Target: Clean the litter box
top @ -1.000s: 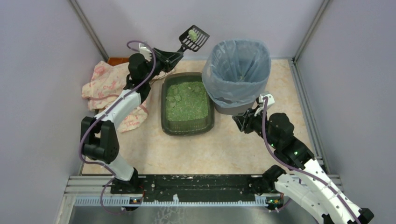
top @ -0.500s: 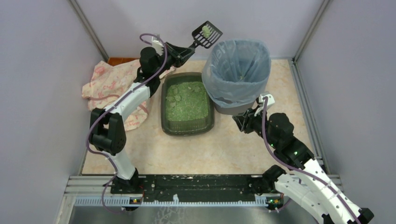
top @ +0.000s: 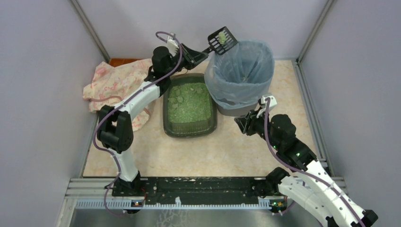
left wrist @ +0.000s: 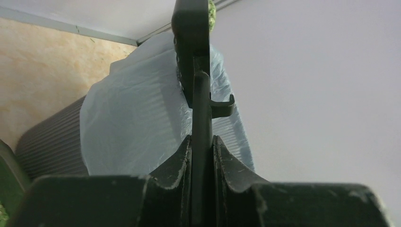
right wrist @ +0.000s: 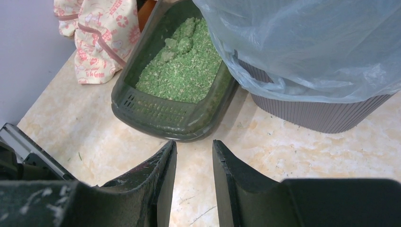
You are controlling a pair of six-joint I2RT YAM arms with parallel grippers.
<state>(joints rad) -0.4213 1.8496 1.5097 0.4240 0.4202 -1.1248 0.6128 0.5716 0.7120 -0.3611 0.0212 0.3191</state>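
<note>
1. Flat near the middle of the bench [top: 227, 151]: the litter box [top: 189, 130], long side running away from the arm bases. Inside, green litter [top: 188, 106], lumpier toward the far end.
2. Just right of it, close against its far right corner: an upright round bin [top: 234, 111] lined with a blue-grey bag [top: 241, 66].
3. Raised at the bin's far-left rim: a black slotted scoop [top: 222, 40] carrying a green clump [top: 221, 36].
4. Clamped tight on the scoop's handle: the left pincer [top: 197, 53].
5. Low by the bin's near side: the right pincer [top: 243, 124], jaws partly apart, gripping nothing.
6. Crumpled at the far left of the bench: a patterned cloth [top: 113, 82].
</note>
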